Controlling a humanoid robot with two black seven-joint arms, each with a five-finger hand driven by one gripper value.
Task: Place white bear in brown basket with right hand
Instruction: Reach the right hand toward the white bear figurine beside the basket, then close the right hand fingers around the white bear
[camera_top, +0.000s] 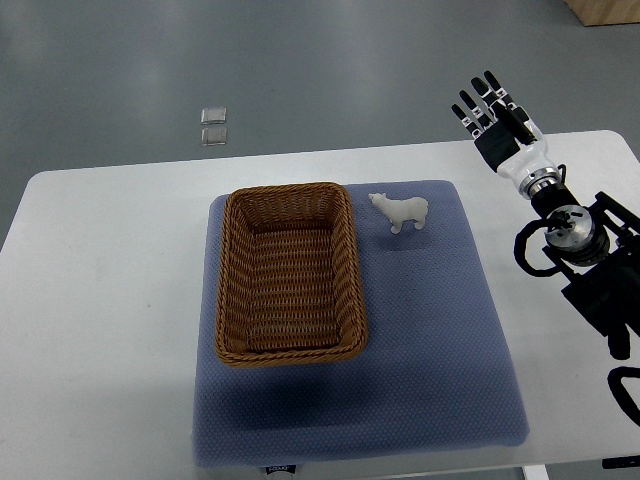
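— Where's the right hand (497, 118) from where you stand?

— Up at the far right corner of the table (110, 300), out over the edge, its arm coming in from the right side. The fingers (484, 100) are straight and spread, pointing away from the robot. It has hold of nothing.

— And the white bear (401, 211)?

— Standing on its feet on the blue mat (430, 340), near the mat's far edge. It's well apart from the hand, off to the hand's left and a little nearer the robot. Its head points toward the basket.

— So how close is the bear to the basket?

— Just beside it. The brown basket (288, 273) sits on the left part of the same mat, long side running away from the robot, and the bear is off its far right corner, not touching the rim as far as I can tell. There is nothing inside the basket; you can see the woven bottom.

— Anything else about?

— Two small clear square things (213, 126) lie on the grey floor beyond the table, one just behind the other. I can't make out what they are. There's a bit of a wooden box (605, 12) at the top right corner.
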